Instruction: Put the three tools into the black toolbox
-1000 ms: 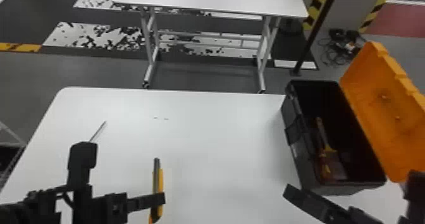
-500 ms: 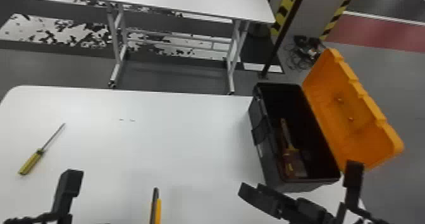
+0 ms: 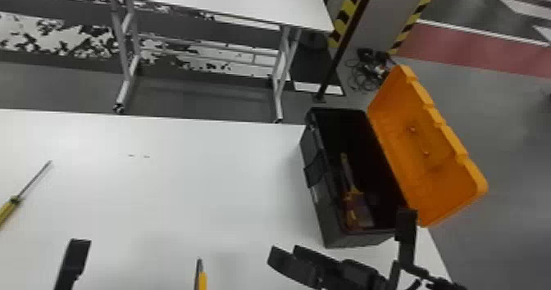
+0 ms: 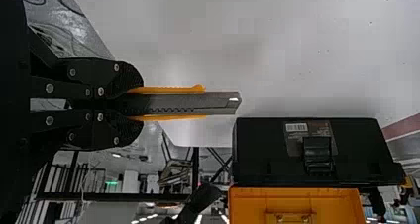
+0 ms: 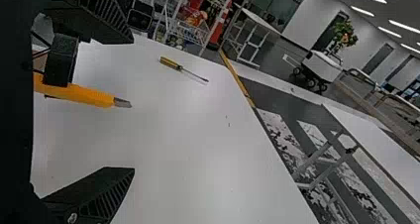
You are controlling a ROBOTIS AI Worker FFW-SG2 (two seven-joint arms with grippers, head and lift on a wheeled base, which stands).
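In the head view, part of my left gripper (image 3: 74, 256) shows at the bottom left, with the yellow cutter (image 3: 201, 277) to its right, blade pointing forward. The left wrist view has my left gripper (image 4: 138, 103) shut on the cutter (image 4: 173, 103), clear of the toolbox (image 4: 267, 149). Close in front of the black toolbox (image 3: 328, 223) is my right gripper (image 3: 289, 257); in the right wrist view, this right gripper (image 5: 133, 105) stands open. A yellow-handled screwdriver (image 3: 14, 200) lies at the table's left. An orange-handled tool (image 3: 350, 193) lies inside the toolbox.
The toolbox's orange lid (image 3: 430, 158) is swung open to the right, past the table's edge. A white table (image 3: 184, 199) lies beneath the tools. Beyond it stands another white table (image 3: 229, 0); a dark post (image 3: 348, 39) rises behind the toolbox.
The head view has turned right, so the table and toolbox shift left in it. My left gripper has carried the cutter rightward, nearer the toolbox. The screwdriver's handle has come out from behind the left arm.
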